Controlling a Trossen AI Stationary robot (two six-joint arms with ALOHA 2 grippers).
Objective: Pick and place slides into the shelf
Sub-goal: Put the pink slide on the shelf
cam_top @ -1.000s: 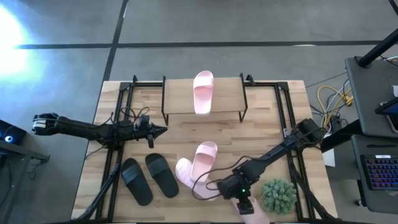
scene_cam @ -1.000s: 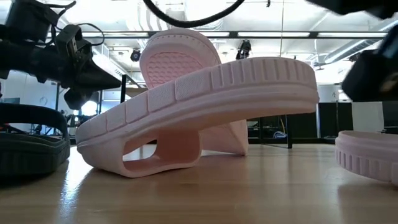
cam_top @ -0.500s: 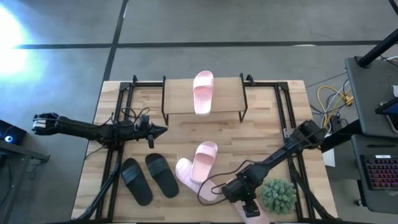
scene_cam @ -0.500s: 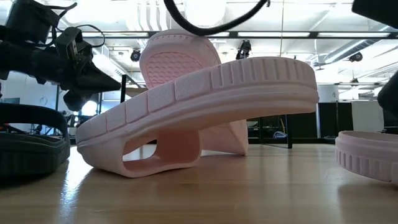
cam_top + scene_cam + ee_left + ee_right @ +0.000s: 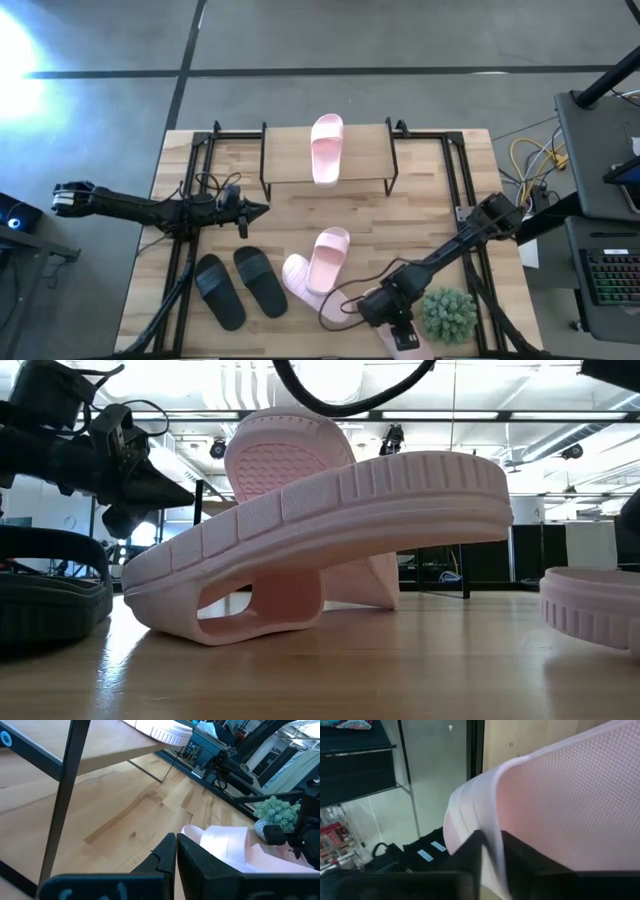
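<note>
One pink slide (image 5: 326,147) lies flat on the shelf (image 5: 290,155) at the table's far side. Two more pink slides (image 5: 318,268) are mid-table, one tilted with its end propped on the other (image 5: 320,530). Two black slides (image 5: 240,286) lie side by side to their left. Another pink slide (image 5: 412,346) is at the near edge, with my right gripper (image 5: 400,335) shut on it from above. My left gripper (image 5: 255,210) hovers shut left of centre, holding nothing (image 5: 176,855). My right gripper pinches a thin curved edge of the pink slide (image 5: 492,837), its strap as far as it shows, between its two fingers (image 5: 470,857). The fingers come from above, pointing down. The slide rests at the table's near edge (image 5: 590,610).
A green plant ball (image 5: 447,314) sits just right of my right gripper. Black frame rails (image 5: 190,200) run along both sides of the table. Bare wood lies between the shelf and the mid-table slides. The floor drops away past the near edge (image 5: 435,780).
My right arm's wrist has shifted a little toward the table's right edge over the near pink slide. The slides have stayed where they were.
</note>
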